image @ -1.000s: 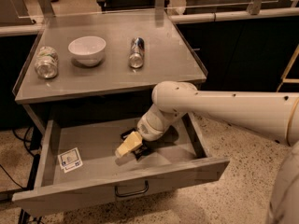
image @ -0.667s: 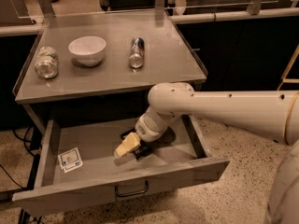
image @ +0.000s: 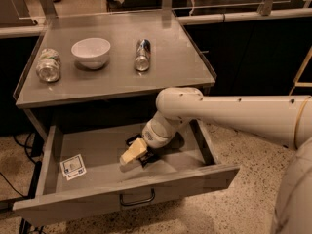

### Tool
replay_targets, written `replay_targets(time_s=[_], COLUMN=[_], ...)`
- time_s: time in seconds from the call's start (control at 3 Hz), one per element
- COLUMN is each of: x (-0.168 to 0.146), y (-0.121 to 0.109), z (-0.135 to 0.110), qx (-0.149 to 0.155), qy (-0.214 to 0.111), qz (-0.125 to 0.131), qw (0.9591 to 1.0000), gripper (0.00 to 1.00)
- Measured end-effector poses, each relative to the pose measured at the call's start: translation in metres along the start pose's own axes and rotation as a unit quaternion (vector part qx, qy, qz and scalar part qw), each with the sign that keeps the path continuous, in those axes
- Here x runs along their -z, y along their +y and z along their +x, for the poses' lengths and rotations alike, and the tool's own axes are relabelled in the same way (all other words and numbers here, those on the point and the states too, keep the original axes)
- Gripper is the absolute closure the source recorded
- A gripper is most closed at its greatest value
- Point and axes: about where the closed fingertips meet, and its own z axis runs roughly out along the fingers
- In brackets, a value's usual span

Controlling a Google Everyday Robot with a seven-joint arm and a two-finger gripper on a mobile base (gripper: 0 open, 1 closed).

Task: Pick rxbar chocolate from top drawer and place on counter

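The top drawer (image: 97, 191) stands pulled open under the counter (image: 170, 67). My gripper (image: 133, 153) reaches down into the middle of the drawer, its cream tip low over the drawer floor. A dark flat thing (image: 132, 140) shows just behind and under the tip; it looks like the rxbar chocolate, mostly hidden by the gripper. I cannot tell whether the gripper holds it.
A white-and-blue square card (image: 73, 166) lies at the drawer's left. On the counter are a white bowl (image: 91, 51), a jar on its side (image: 48, 66) and a can on its side (image: 142, 55). My arm (image: 234, 113) comes in from the right.
My arm has barely moved. The gripper tip stays at almost the same spot in the drawer.
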Motion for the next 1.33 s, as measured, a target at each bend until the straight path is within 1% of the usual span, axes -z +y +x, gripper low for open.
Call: replay_targets(time_s=[0.67, 1.0, 1.33], x=[-0.0131, -0.0131, -0.0131], y=[-0.0097, -0.0097, -0.0097], z=[-0.0018, -0.0018, -0.0018], qx=[-0.018, -0.018, -0.018], qy=[-0.001, -0.001, -0.001], qz=[-0.005, -0.005, -0.005], qw=[0.9998, 0.9998, 0.9998], gripper=[0.0, 0.19, 0.42])
